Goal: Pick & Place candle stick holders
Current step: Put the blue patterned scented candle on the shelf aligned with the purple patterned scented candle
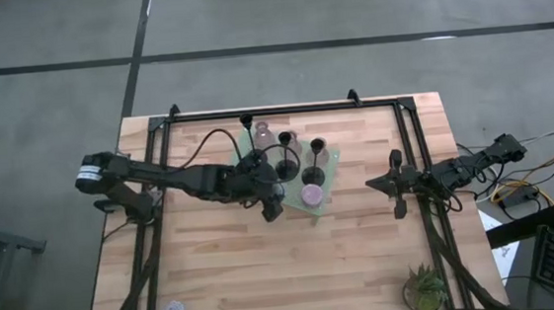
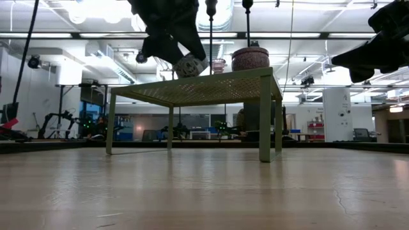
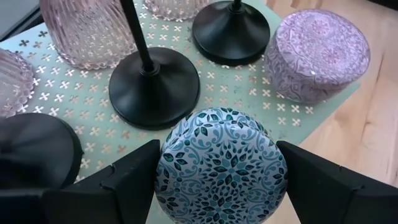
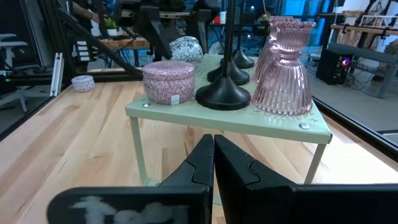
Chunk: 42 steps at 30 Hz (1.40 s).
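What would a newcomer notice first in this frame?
The left end effector has its open jaws around a squat round holder with a teal-and-white leaf pattern at the edge of the pale green perforated metal stand. Behind it crowd black slim-stemmed holders, ribbed pink glass holders and a squat lavender holder.

Lighting's pretty even, mostly from ceiling strip lights [image 2: 211,35] that blow out white in the low view. That view leaves the arms as dark silhouettes and the near surface [image 2: 204,191] soft. Overhead shadows are faint. Wrist views look sharp up close.
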{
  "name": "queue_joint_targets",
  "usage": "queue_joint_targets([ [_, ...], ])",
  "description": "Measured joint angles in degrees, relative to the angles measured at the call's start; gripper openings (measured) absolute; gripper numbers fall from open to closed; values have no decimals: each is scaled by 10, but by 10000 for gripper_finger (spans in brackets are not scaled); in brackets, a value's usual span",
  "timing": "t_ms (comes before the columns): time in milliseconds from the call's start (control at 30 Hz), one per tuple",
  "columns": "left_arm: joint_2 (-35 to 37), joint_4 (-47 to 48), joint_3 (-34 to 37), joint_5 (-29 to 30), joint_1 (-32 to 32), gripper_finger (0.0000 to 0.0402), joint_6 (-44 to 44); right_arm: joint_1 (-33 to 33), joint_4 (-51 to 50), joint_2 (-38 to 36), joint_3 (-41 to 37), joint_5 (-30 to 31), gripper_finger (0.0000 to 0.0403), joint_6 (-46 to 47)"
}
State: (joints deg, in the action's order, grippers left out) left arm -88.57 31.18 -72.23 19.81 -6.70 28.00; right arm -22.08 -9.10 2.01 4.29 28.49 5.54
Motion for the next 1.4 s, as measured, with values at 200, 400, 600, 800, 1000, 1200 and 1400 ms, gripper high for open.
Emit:
queue_joint_targets([
  [200,7,8,1,-9,4,301,2,0,0,0,0,0,8,0],
  [400,4,7,1,-11,7,321,2,0,0,0,0,0,8,0],
  [600,0,7,3,-5,10,332,1,0,0,0,0,0,8,0],
  [800,0,-9,3,15,10,333,-19,0,0,0,0,0,8,0],
  [1000,6,-12,2,23,10,334,-28,0,0,0,0,0,8,0],
  [1200,8,-12,2,24,10,335,-32,0,0,0,0,0,8,0],
  [1400,11,-12,-2,24,9,335,-41,0,0,0,0,0,8,0],
])
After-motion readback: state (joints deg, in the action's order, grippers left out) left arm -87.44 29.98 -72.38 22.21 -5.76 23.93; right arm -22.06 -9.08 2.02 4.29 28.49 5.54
